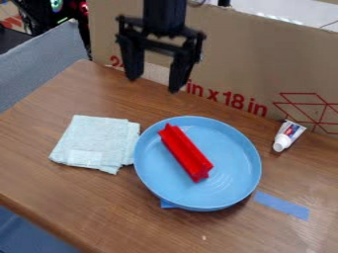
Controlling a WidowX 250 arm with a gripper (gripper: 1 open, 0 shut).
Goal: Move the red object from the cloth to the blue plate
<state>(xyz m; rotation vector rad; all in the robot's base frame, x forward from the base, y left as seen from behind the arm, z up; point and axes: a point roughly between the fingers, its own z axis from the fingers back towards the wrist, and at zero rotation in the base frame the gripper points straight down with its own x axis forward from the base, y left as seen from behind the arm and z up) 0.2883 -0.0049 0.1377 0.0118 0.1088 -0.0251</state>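
A single view covers the scene, set in front of the worktop and raised above it, looking down at a slant across the wood toward the cardboard box that closes off the back. The worktop runs diagonally through the frame, its near edge cut by the lower left corner, so the camera stands off to one corner and not square on. It sits fairly near: the blue plate fills much of the lower middle, the cloth lies left of it, and the arm's upper part runs out of the top edge, with only the pincer fully in frame.
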